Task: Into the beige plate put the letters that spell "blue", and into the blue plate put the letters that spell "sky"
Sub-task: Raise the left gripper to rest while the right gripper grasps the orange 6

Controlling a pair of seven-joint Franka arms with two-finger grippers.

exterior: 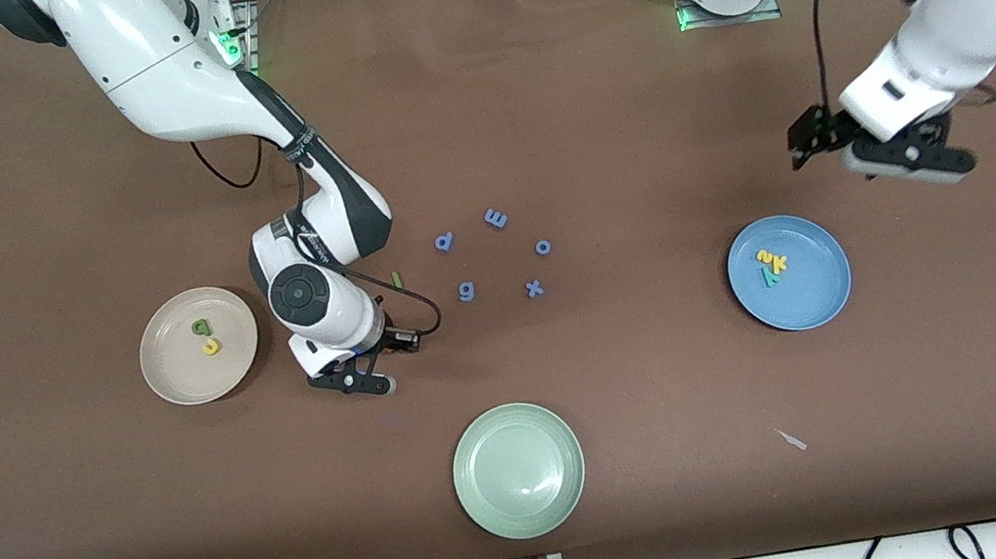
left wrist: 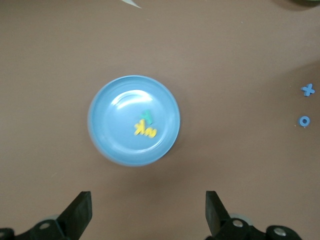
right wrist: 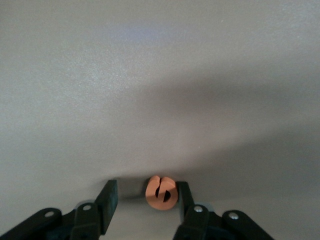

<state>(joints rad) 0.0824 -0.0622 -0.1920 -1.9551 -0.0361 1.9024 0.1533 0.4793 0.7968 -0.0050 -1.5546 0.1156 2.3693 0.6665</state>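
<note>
- Your beige plate [exterior: 170, 375], toward the right arm's end of the table, holds the green b [exterior: 200, 326] and the yellow u [exterior: 211, 347], the two almost touching.
- Your blue plate [exterior: 814, 292], toward the left arm's end, holds the yellow s [exterior: 765, 256], the yellow k [exterior: 780, 264] and the teal y [exterior: 772, 276], bunched together.
- The pale green plate [exterior: 518, 469] sits nearest the front camera.
- The thin green l [exterior: 397, 280] lies on the table beside the right arm's wrist.
- Your right gripper [right wrist: 145, 196] is down at the table between the beige plate and the periwinkle letters [exterior: 494, 255]; its fingers [right wrist: 183, 196] bracket the orange e [right wrist: 161, 192], one touching it and the other apart from it.
- Your left gripper [left wrist: 149, 210] hangs over bare table beside the blue plate, fingers spread wide, holding nothing.
</note>
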